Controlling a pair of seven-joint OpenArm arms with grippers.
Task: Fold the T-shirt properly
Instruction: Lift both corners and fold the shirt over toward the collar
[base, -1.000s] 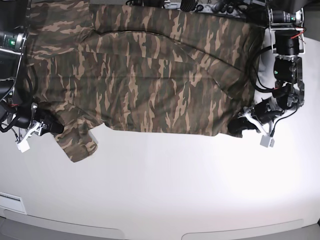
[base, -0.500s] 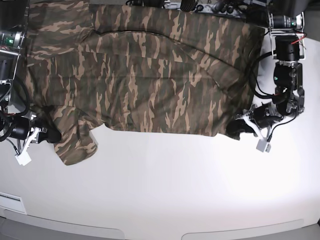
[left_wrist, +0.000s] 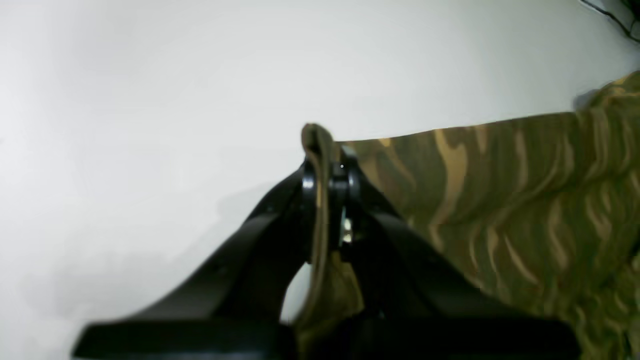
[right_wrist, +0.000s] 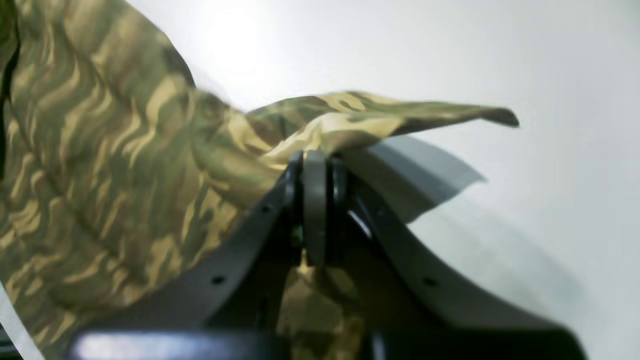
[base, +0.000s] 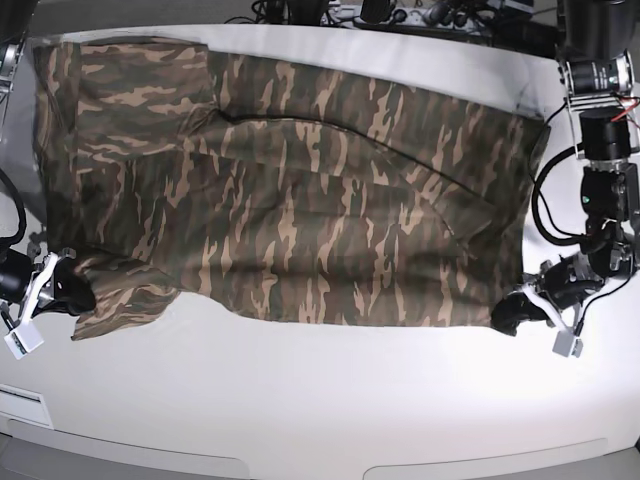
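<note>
Cloth of the sleeve is pinched in the right hand (base: 75, 297) at the base view's left edge, its jaws closed on that corner of the T-shirt (base: 290, 190). Across the white bench (base: 330, 400) the camouflage shirt lies spread wide. At the far right, the left hand (base: 512, 312) is clamped on the shirt's lower corner.

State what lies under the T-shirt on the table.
Only the white table shows around the T-shirt. Anything beneath it is covered; both grippers pinch its near corners.
</note>
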